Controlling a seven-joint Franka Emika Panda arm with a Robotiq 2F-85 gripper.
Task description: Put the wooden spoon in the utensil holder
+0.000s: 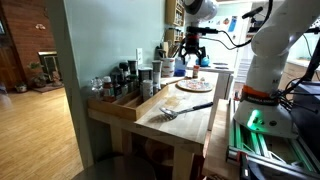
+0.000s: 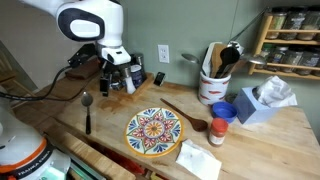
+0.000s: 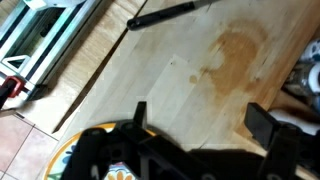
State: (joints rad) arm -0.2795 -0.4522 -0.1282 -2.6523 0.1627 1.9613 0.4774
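We can't read any text, labels or nos. anywhere except "FRANKA EMIKA" on the arm; markings on the utensil holder point(image 2: 212, 88) are too small.

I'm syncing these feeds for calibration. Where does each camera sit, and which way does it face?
Exterior view: beyond the table's end, looking along it; arm and gripper show.
Exterior view: before the table, facing the wall; arm and gripper show at upper left.
Wrist view: looks down on the table; open gripper shows.
Shared: the plate appears in all three.
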